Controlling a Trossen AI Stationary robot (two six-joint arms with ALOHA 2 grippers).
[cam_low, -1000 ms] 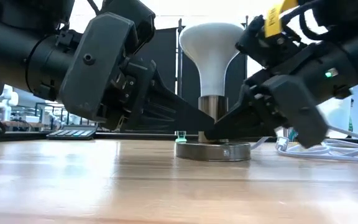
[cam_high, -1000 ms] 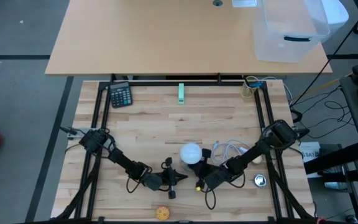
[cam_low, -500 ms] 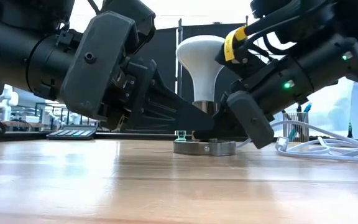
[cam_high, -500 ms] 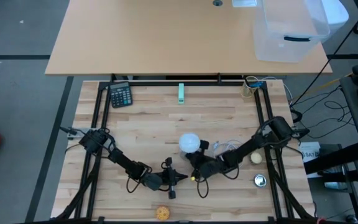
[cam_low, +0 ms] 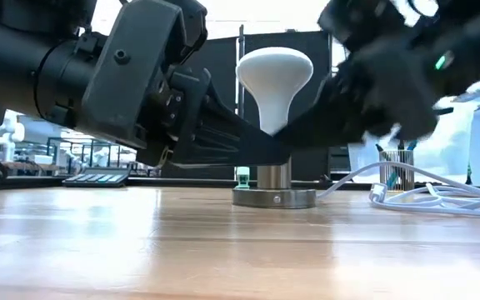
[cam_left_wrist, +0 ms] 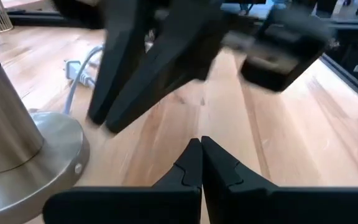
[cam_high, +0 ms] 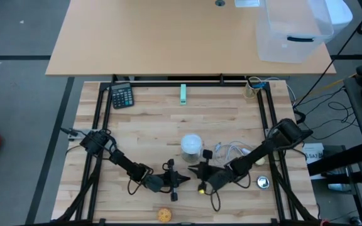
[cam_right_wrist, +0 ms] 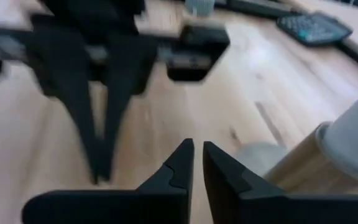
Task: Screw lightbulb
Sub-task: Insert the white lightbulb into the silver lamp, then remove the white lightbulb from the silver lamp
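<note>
Nearest the front edge of the worktop lies one small orange-yellow ball.

Behind it, two dark arms meet low over the wood. The left claw points toward the middle, its two fingers pressed together with nothing between them; the left wrist view confirms the tips touching. The right claw faces it, just beside and apart from the lightbulb; its fingers stand a narrow slit apart in the right wrist view and grip nothing.

One lightbulb stands upright, globe uppermost, its narrow base seated in one metal socket that rises from a round metal disc base. In the low view both claws taper toward the bulb's neck from either side; whether either touches it cannot be told.

Right of the bulb lies one coil of white cable. Farther right sit one pale yellowish ball and one small round metal piece.

Toward the far edge: one calculator at the left corner, one small green block at centre, one wire pen holder at the right corner.

Beyond, on a second worktop, stands one clear plastic bin.
</note>
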